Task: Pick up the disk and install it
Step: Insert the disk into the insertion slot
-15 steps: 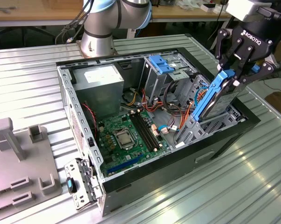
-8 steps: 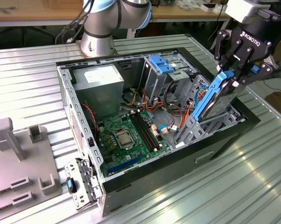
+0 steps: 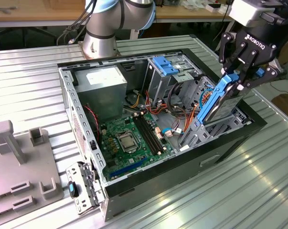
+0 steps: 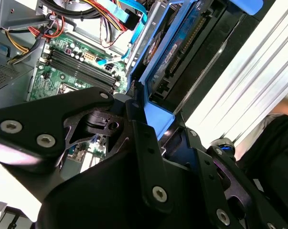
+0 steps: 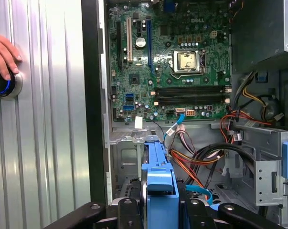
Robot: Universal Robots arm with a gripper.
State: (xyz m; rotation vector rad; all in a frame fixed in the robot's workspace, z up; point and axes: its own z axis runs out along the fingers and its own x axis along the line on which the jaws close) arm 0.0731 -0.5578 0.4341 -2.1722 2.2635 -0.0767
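Note:
The disk [image 3: 219, 101], dark with bright blue side rails, hangs steeply tilted over the drive bay [image 3: 208, 129] at the exterior view's right end of the open computer case [image 3: 81, 138]. Its lower end reaches into the bay's metal frame. My gripper [image 3: 235, 80] is shut on the disk's upper end, one black finger on each side. In the second wrist view the disk [image 4: 177, 52] stretches away from the fingers [image 4: 141, 126] toward the case. In the first wrist view the blue rail [image 5: 159, 174] stands edge-on between the fingers [image 5: 128, 210].
Inside the case lie the green motherboard [image 3: 129, 138], a grey power supply [image 3: 103, 83], a blue latch bracket [image 3: 164, 64] and bundles of cables [image 3: 175, 112]. A grey fixture [image 3: 19, 162] sits on the ribbed table. A hand [image 5: 3, 52] rests on a round device [image 5: 5, 85].

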